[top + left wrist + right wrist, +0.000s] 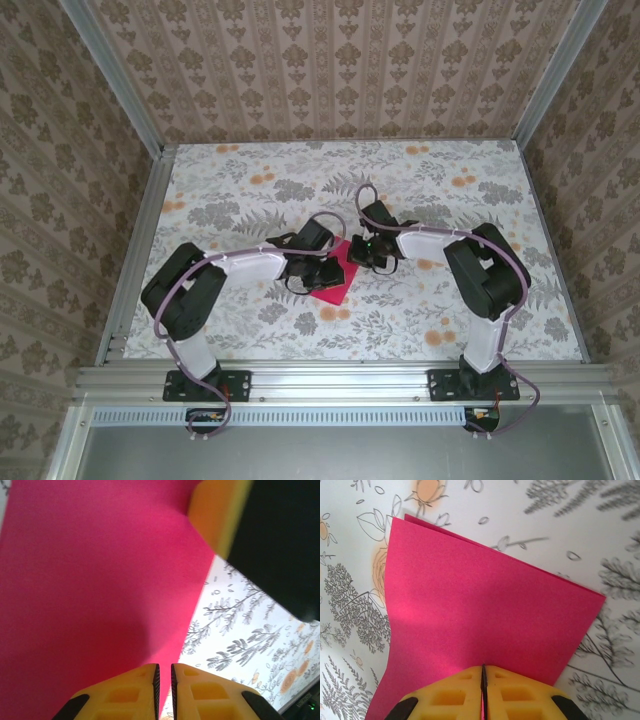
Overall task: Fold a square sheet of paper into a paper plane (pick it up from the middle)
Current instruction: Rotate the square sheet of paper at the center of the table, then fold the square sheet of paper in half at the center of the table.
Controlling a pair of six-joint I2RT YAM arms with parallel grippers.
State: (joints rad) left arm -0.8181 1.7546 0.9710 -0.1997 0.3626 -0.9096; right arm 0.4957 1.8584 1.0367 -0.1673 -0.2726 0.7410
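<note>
Yellow-padded right gripper (483,674), bottom centre of its wrist view, is nearly shut over the square sheet of paper (485,605), folded double on the floral table (600,525) beyond. The left gripper (164,672) holds its jaws a sliver apart at the sheet's edge; whether it grips, I cannot tell.

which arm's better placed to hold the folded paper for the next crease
Right, probably. The right gripper is nearly shut over the folded square sheet of paper; the left gripper hovers at the sheet with jaws slightly apart, gripping nothing.
</note>
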